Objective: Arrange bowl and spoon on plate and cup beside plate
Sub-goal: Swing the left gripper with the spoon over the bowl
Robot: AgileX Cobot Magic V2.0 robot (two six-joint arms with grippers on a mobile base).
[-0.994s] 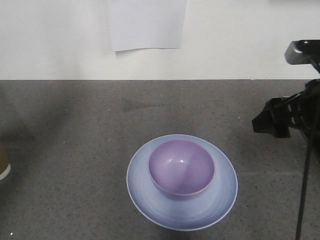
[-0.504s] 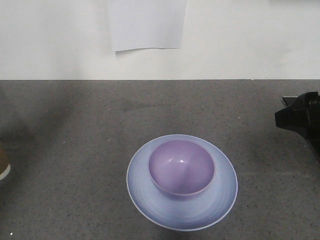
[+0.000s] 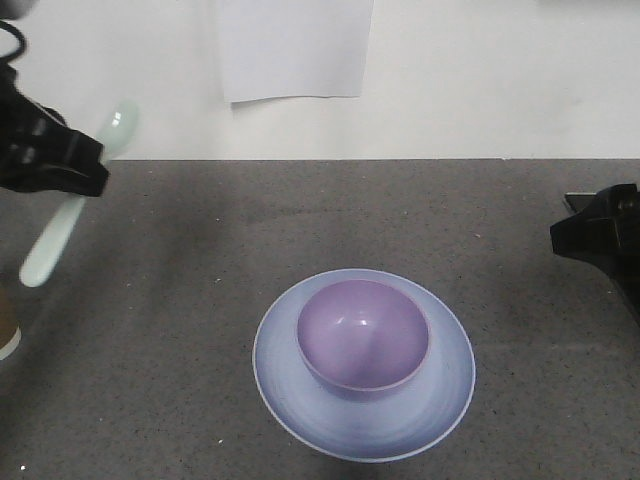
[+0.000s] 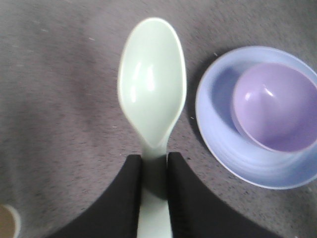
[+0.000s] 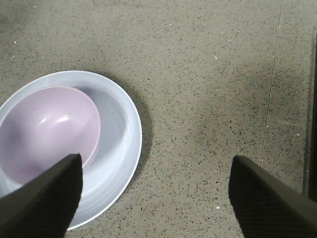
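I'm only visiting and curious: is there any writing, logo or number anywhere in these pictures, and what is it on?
There is no readable text in any view.
The sheet of paper on the wall: blank.
The bowl, plate and spoon: plain, with no marks.
The cup: only a sliver shows at the left edge of the front view, and no print is visible on it.

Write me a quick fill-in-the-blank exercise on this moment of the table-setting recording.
The bowl sits on the ___.
The left claw is shut on the ___.
The right claw is ___, holding nothing.
Missing words: plate; spoon; open.
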